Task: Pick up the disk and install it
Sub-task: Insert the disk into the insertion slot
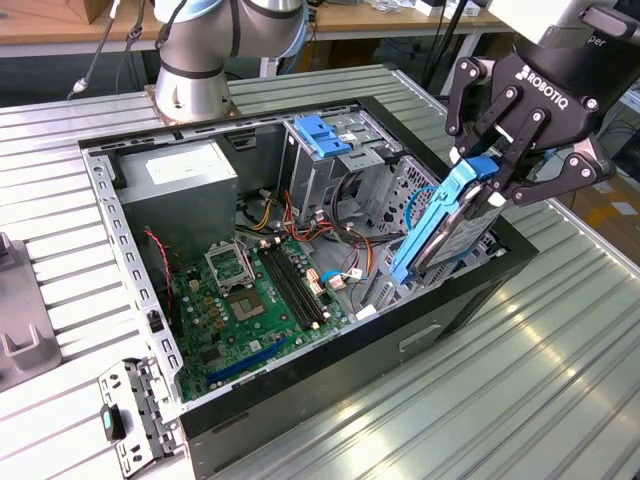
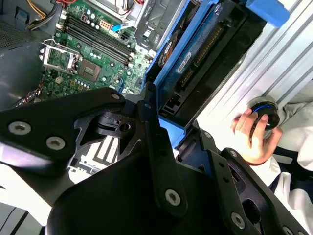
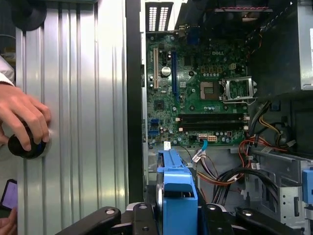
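The disk (image 1: 440, 225), a grey drive in a light-blue carrier, hangs tilted on edge over the open computer case (image 1: 118, 225), at the side on the exterior view's right. My black gripper (image 1: 490, 182) is shut on its upper end. The disk's lower end dips just inside the case wall, near the loose cables. In the second wrist view the disk (image 2: 195, 54) runs away from a finger (image 2: 152, 125) toward the motherboard (image 2: 88, 54). In the first wrist view the carrier's blue edge (image 3: 178, 196) stands between the two fingers.
Inside the case lie the motherboard (image 1: 250, 300), a power supply (image 1: 185, 175) and a drive cage with a blue latch (image 1: 322, 135). The arm's base (image 1: 195, 70) stands behind the case. A person's hand (image 3: 24, 117) rests on a black knob beside the case. A metal bracket (image 1: 130, 410) lies by the near corner.
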